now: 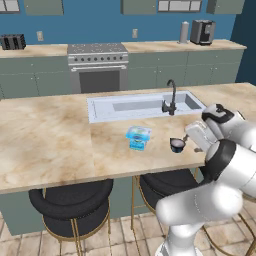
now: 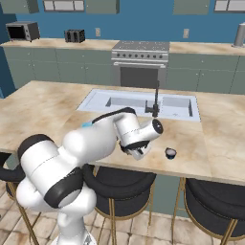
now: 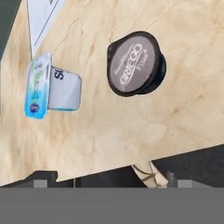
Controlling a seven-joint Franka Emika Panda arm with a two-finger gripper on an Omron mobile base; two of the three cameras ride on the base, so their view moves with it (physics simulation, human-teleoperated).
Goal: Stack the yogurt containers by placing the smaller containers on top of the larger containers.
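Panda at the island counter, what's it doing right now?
Nothing is held yet. The arm's hand hangs over the counter's front edge beside the small dark yogurt cup, which stands near the edge. The blue yogurt tub stands apart, further along the counter, in front of the sink. No stacking yet; whether the jaws are open can't be told.
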